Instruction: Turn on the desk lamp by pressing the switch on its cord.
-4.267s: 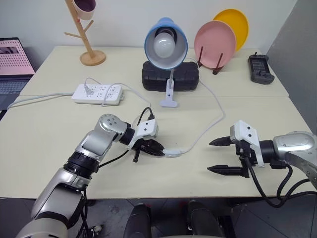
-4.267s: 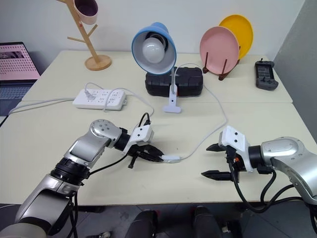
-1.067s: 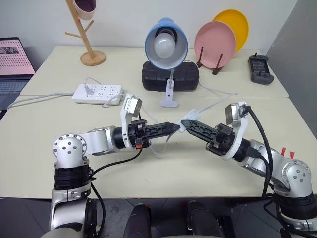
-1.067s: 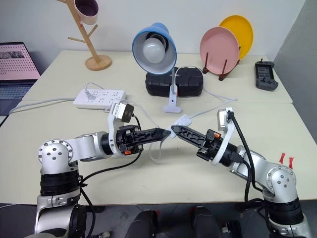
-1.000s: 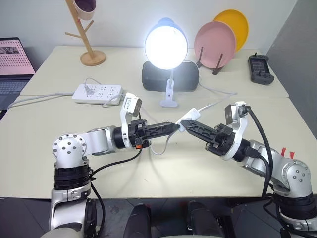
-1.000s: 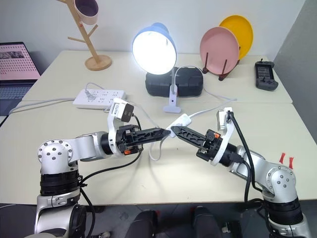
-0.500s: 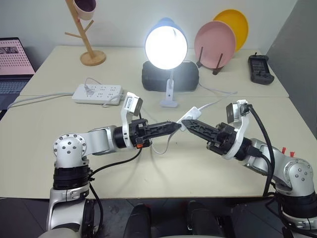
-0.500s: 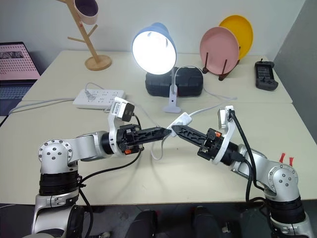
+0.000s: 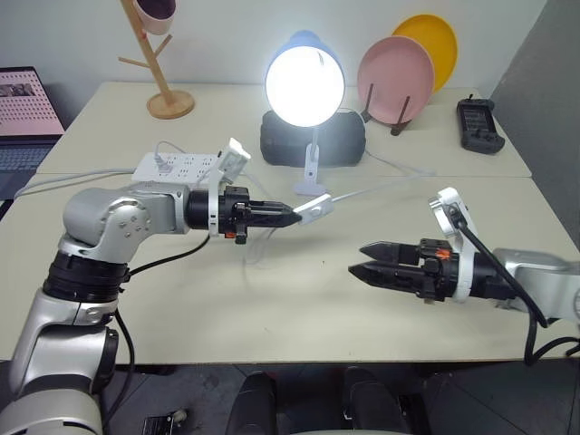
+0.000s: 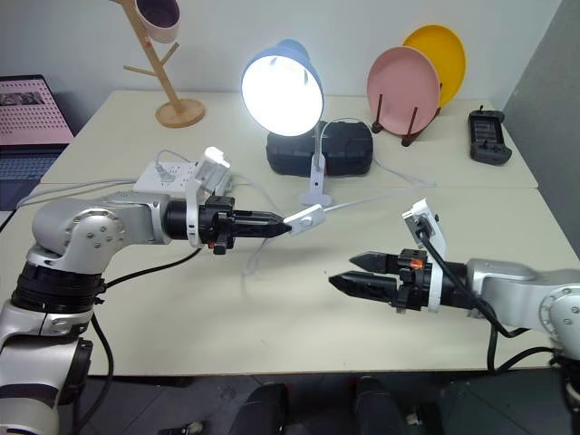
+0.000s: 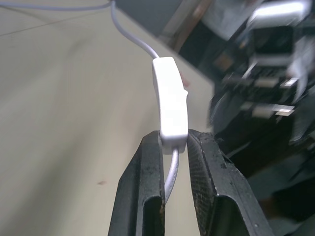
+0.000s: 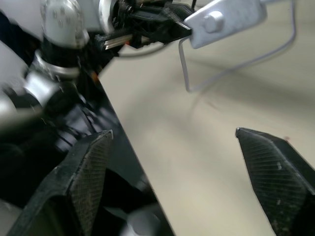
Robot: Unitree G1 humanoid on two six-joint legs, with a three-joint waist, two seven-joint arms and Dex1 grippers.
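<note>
A: What stood on the far left of the surface [image 9: 109, 299]?

B: A laptop [image 9: 27, 113] at the edge, a wooden mug tree [image 9: 156, 63] with a pink cup behind it, and a white power strip [image 9: 172, 165] nearer the middle, with a plug in it.

A: And the left tool [image 9: 292, 217]?

B: It was clenched on one end of the switch [image 9: 311, 207], holding it up off the surface, a little in front of the lamp's clip base. In the left wrist view the switch [image 11: 170, 104] stood out past the two black fingers [image 11: 145, 196], pinched between them at its lower end, with the cord [image 11: 132, 37] running on from its far end.

A: Where was the desk lamp [image 9: 304, 86]?

B: Behind the switch, near the middle of the surface, its bulb glowing bright under the blue shade, in front of a black case [image 9: 344, 140]. The cord [image 9: 381, 186] ran from the switch off to the right.

A: The right tool [image 9: 365, 258]?

B: Released, its fingers [image 12: 270, 169] spread wide and grasping nothing, apart from the switch and to its right, pointing leftward above the surface.

A: Farther right?

B: A pink plate [image 9: 392, 71] and a yellow plate [image 9: 428, 41] upright in a rack, then a black controller [image 9: 478, 127] near the edge.
</note>
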